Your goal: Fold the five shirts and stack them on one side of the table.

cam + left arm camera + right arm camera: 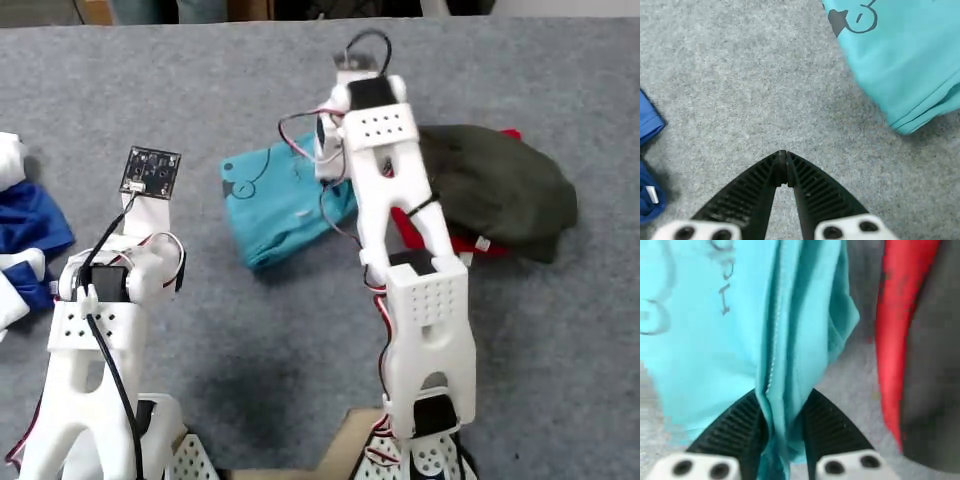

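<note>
Overhead, a blue shirt [35, 225] lies bunched at the far left edge of the grey felt table [260, 360], tangled with white fabric [10, 160]; the frame cuts both off. Near the middle, a folded teal shirt [285, 205] with a dark line drawing lies flat. To its right, a dark shirt [495, 185] is heaped on a red shirt [425, 240], which shows as a strip along the pile's edges. The right arm [400, 200] stretches over the gap between the teal shirt and the pile, covering the teal shirt's right edge.

The left claw [782, 162] hangs over bare felt between the blue shirt and the teal shirt, its jaws pressed together at the tips with nothing between them. The right claw [782, 400] is clamped on a bunched fold along the teal shirt's edge, just beside the red shirt.

From above, the left claw is hidden under its wrist's circuit board [150, 172], and the right claw under its own arm. Whether the white fabric is a shirt cannot be told.
</note>
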Available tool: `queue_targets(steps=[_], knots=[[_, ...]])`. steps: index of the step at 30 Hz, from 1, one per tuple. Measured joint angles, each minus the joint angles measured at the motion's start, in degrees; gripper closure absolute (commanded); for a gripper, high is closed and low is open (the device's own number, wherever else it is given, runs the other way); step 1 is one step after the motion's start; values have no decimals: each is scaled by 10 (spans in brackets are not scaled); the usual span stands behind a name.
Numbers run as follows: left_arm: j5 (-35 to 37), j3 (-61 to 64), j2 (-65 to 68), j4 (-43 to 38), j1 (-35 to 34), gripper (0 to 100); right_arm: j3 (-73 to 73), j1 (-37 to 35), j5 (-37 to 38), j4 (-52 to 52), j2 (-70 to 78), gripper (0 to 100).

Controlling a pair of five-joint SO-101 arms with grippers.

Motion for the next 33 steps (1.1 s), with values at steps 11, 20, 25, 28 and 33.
queue_targets(steps=[11,20,25,28,33], knots=[[0,0,-7,11,-4,968,-107,177,120,2,0,985],[0,0,-7,11,-4,967,15,344,212,2,-84,981],[0,0,-7,11,-4,967,38,403,243,2,-93,979],[0,0,-7,12,-4,959,40,418,250,2,-93,926],[12,-55,-7,52,-81,770,42,422,250,2,-93,623]])
